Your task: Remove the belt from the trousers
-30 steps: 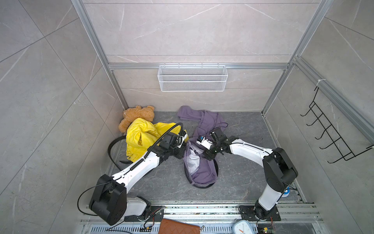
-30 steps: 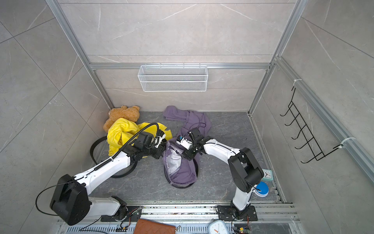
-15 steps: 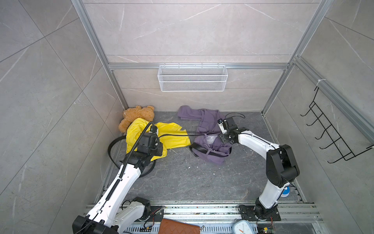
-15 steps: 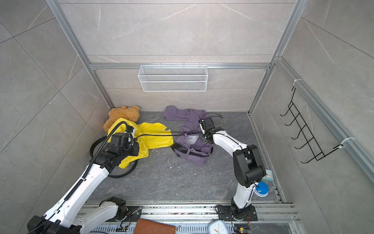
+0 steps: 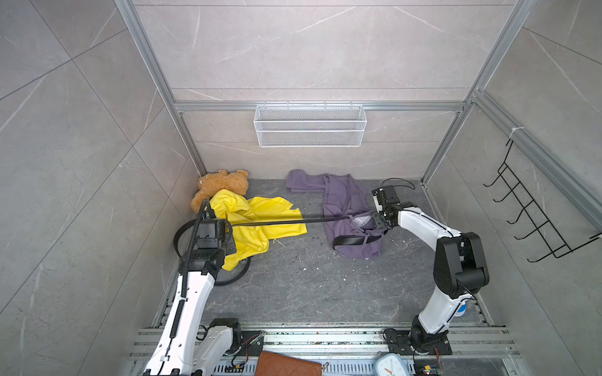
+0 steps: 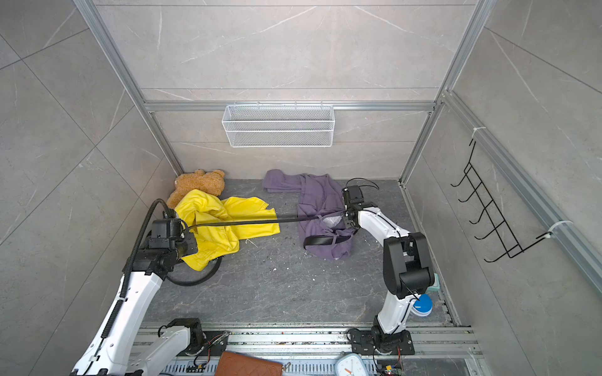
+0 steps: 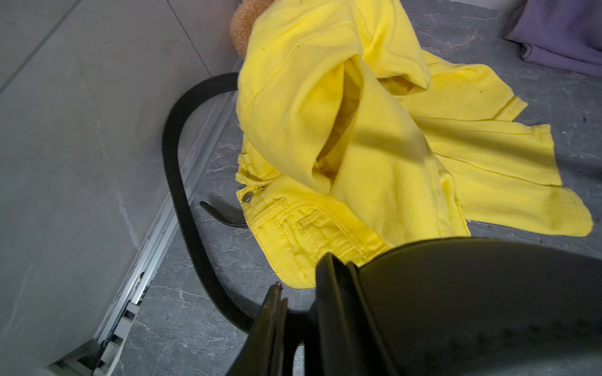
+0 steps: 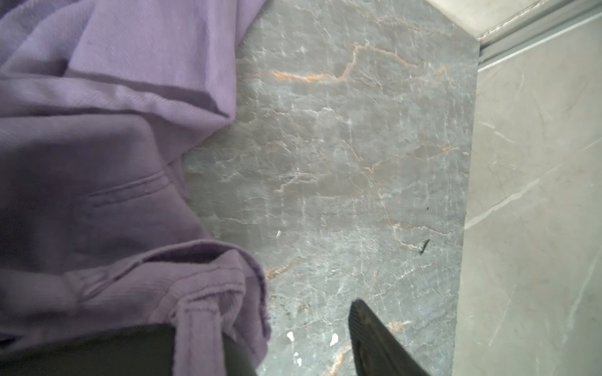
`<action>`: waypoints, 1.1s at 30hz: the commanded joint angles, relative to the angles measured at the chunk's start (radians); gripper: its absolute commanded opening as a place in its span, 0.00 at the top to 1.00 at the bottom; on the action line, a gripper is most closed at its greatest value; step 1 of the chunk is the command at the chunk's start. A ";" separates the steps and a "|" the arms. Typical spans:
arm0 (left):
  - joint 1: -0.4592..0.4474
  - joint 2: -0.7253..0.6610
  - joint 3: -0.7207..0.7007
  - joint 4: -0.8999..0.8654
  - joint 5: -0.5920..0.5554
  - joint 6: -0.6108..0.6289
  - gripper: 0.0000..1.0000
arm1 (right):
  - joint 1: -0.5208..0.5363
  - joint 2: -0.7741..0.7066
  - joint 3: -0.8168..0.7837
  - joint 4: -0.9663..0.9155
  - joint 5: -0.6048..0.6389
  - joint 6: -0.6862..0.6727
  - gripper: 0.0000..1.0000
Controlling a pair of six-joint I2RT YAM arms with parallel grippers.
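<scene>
Backed away since a second earlier to the left edge of the floor (image 5: 293,286), the left gripper (image 5: 229,227) clenched the belt (image 5: 351,241); it ran taut crosswise into the purple trousers (image 5: 342,198) near the right edge; the right gripper (image 5: 378,221) sat at their waistband, grasp unclear.

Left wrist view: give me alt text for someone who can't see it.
The left tool grips a black belt close to the camera, above a grey stone floor. Beyond it lie crumpled yellow trousers, with a second black belt curling beside them along the wall.
</scene>
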 commanded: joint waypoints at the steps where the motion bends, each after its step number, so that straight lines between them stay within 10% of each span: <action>1: -0.015 0.007 -0.035 0.027 0.047 -0.045 1.00 | 0.014 -0.076 -0.046 0.085 -0.035 -0.041 0.40; 5: -0.177 0.023 -0.084 0.026 -0.003 -0.060 0.93 | 0.041 -0.093 -0.065 0.124 -0.080 -0.069 0.46; 9: -0.310 0.048 -0.065 -0.012 -0.085 -0.100 0.12 | 0.065 -0.106 -0.076 0.138 -0.144 -0.105 0.51; 10: -0.361 0.043 -0.052 -0.006 -0.108 -0.088 0.06 | 0.071 -0.106 -0.075 0.138 -0.142 -0.108 0.51; 16: -0.555 0.181 0.101 0.082 -0.082 0.064 0.00 | 0.079 -0.075 -0.058 0.100 -0.148 -0.105 0.50; 26: -0.637 0.824 0.619 0.131 0.504 0.431 0.02 | 0.076 -0.087 -0.057 0.037 -0.175 -0.028 0.40; 33: -0.654 1.115 0.922 0.086 0.623 0.533 0.10 | 0.069 -0.075 -0.039 0.010 -0.189 -0.019 0.39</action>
